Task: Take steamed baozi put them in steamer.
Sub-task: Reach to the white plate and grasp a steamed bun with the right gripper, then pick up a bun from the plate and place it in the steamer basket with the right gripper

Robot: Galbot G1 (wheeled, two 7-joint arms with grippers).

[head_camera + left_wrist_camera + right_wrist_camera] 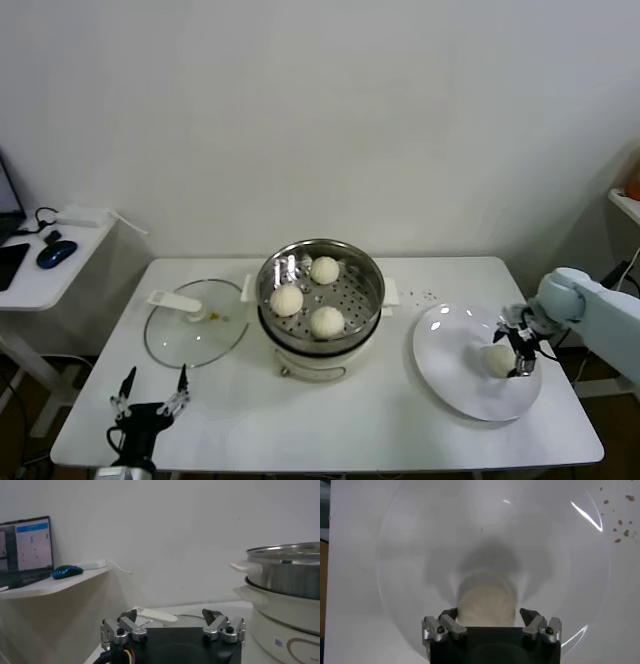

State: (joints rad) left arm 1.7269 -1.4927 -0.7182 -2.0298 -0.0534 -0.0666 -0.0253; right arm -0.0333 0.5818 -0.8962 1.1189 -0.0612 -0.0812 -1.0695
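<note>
The steamer (372,278), a shiny steel basket on a cream-white cooker base (318,368), stands mid-table and holds three steamed baozi (324,269), (287,299), (327,321). A fourth baozi (498,360) lies on the white plate (450,350) at the right. My right gripper (518,355) is low over the plate, open, its fingers on either side of this baozi (486,602). In the right wrist view the gripper (488,615) straddles the bun on the plate (420,555). My left gripper (150,395) is open and empty near the table's front left edge.
The glass lid (195,335) with a white handle (152,614) lies flat, left of the steamer (285,572). Crumbs (428,294) dot the table behind the plate. A side table (40,285) with a blue mouse (55,254) stands at far left.
</note>
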